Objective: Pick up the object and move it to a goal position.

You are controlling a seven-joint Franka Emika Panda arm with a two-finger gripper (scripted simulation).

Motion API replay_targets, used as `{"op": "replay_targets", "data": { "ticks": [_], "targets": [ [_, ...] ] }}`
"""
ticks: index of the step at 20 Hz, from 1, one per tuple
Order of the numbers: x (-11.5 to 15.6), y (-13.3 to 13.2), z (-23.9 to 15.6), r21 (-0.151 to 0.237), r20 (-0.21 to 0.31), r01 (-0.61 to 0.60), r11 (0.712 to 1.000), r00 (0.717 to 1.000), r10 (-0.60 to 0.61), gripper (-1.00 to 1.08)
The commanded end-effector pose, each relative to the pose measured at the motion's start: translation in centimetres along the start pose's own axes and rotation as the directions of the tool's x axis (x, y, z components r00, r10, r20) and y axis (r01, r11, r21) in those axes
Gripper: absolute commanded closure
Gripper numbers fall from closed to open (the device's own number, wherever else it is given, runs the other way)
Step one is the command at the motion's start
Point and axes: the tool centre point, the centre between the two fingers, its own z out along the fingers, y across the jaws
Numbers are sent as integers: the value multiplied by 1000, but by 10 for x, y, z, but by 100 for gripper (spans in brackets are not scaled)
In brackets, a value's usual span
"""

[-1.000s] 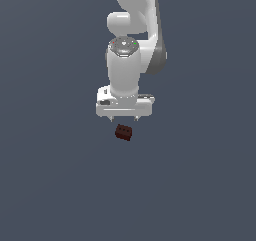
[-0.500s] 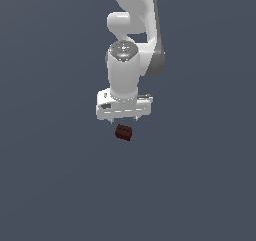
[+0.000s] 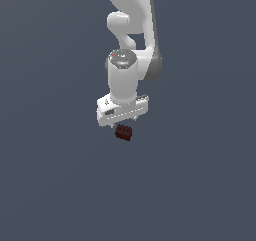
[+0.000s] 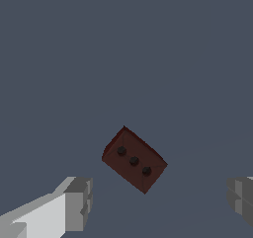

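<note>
In the exterior view, a white, smooth-skinned arm (image 3: 131, 45) hangs down from the top of the frame over a flat, uniform slate-grey worktop (image 3: 45, 175). Its rounded segments end in a cylindrical wrist and a boxy white hand, tilted slightly so that the end toward the exterior view's right sits higher. The claw (image 3: 123, 123) points down beneath that hand.

Just below the claw lies the object (image 3: 123, 132), a small dark maroon block with flat faces and sharp edges, narrower than the white hand above it. It appears to lie on the worktop and sits skewed to the claw.

The wrist view shows the block (image 4: 134, 160) between the two fingers, touching neither. One face carries three tiny dark round dots in a row. Its surface looks matte and slightly shaded, darker along one side.

The claw (image 4: 160, 205) is spread wide: one grey, blocky fingertip (image 4: 79, 204) on a white stem stands to one side of the block, the other fingertip (image 4: 240, 198) stands well apart at the picture's edge, and nothing is pinched between them.
</note>
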Motion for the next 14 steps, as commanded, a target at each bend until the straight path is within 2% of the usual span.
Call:
{"op": "replay_targets", "data": {
  "ticks": [1,7,14],
  "targets": [
    [-1,0,6,0,1,69,998,998,-69,-92],
    [-5,0,21,3,2,229,973,973,-229,-92],
    [-10,-2,37,7,0,409,913,913,-409,-92]
  ]
}}
